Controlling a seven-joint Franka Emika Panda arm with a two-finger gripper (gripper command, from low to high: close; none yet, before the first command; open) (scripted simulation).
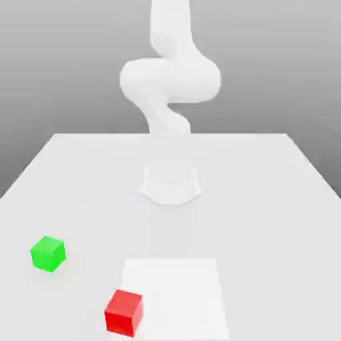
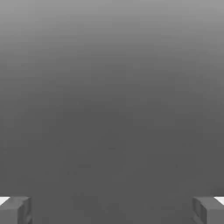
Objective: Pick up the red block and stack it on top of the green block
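Nothing is done yet: our gripper (image 2: 112, 210) seems spread wide and empty, red block (image 1: 124, 312) and green block (image 1: 48, 253) well apart, unstacked

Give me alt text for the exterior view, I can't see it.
A white robot arm rises from the far middle of a white table. Near the front, a green block sits toward the exterior view's left, and a red block sits apart from it, closer to the front edge, beside a brighter white square patch.

White arm (image 1: 170, 86) rises folded, its jaws spread wide apart.
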